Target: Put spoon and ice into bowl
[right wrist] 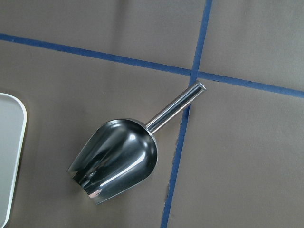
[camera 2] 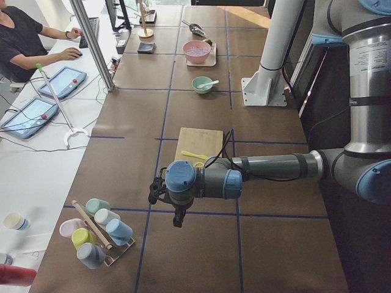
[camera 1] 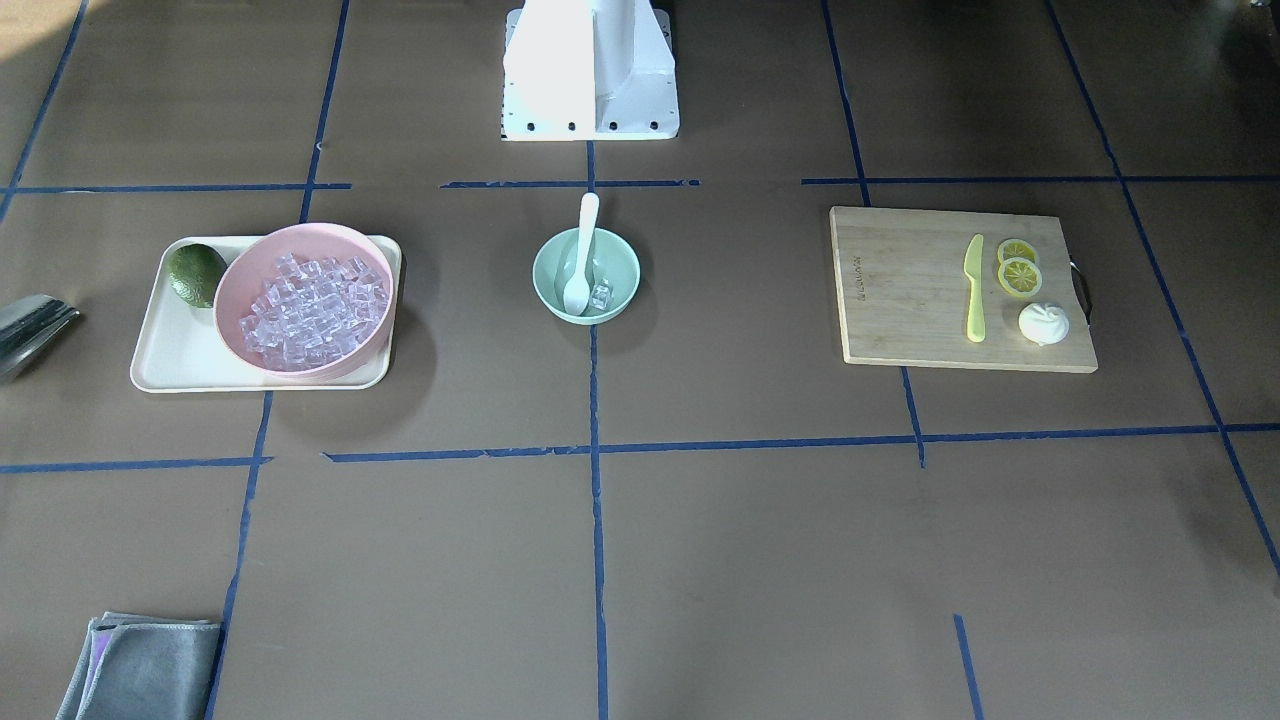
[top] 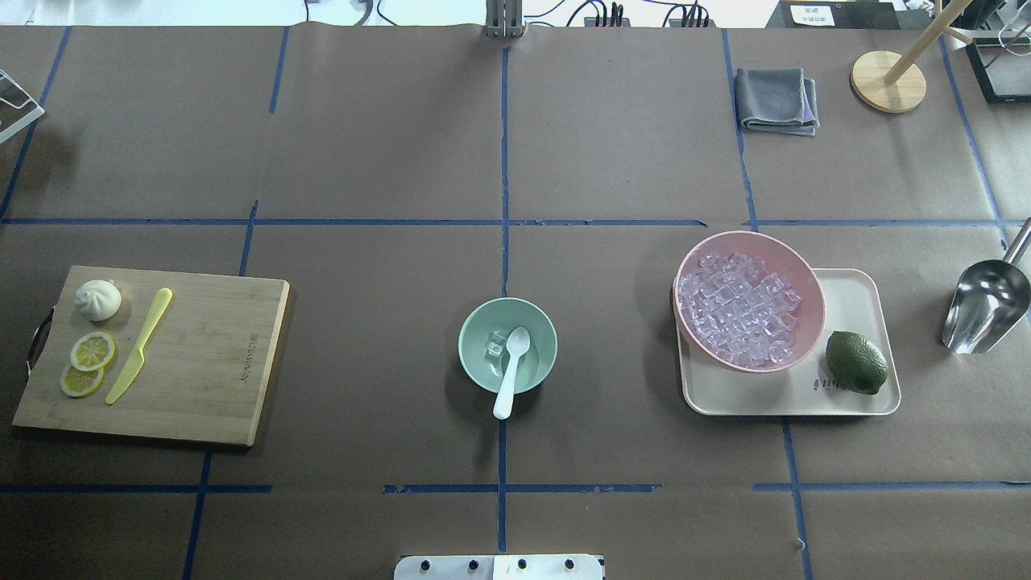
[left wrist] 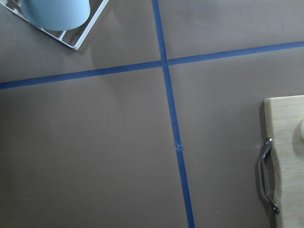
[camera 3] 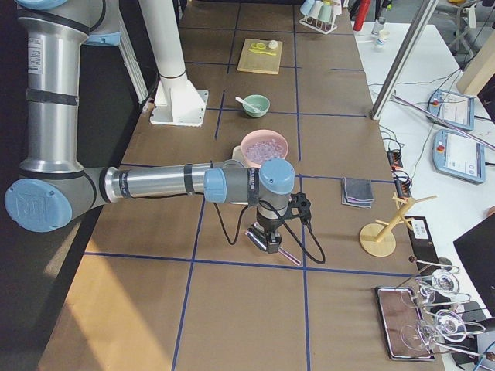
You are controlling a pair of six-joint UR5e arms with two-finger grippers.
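The mint-green bowl [top: 469, 342] stands at the table's middle; it also shows in the front view [camera 1: 622, 262]. The white spoon [top: 511, 372] lies in it, head inside and handle over the rim toward the robot; it shows in the front view [camera 1: 583, 250] too. One clear ice cube [top: 495, 348] lies in the bowl beside the spoon head. Several more ice cubes [top: 739, 310] fill the pink bowl [top: 809, 278]. My left gripper [camera 2: 177, 217] hangs over bare table past the cutting board. My right gripper [camera 3: 269, 239] hangs over the metal scoop [right wrist: 118, 156]. I cannot tell whether either is open or shut.
The pink bowl and an avocado [top: 855, 362] sit on a cream tray [top: 854, 298]. A cutting board [top: 201, 362] holds a yellow-green knife [top: 138, 346], lemon slices and a bun. A grey cloth [top: 775, 99], a wooden stand [top: 888, 80] and a cup rack [camera 2: 98, 232] stand further out.
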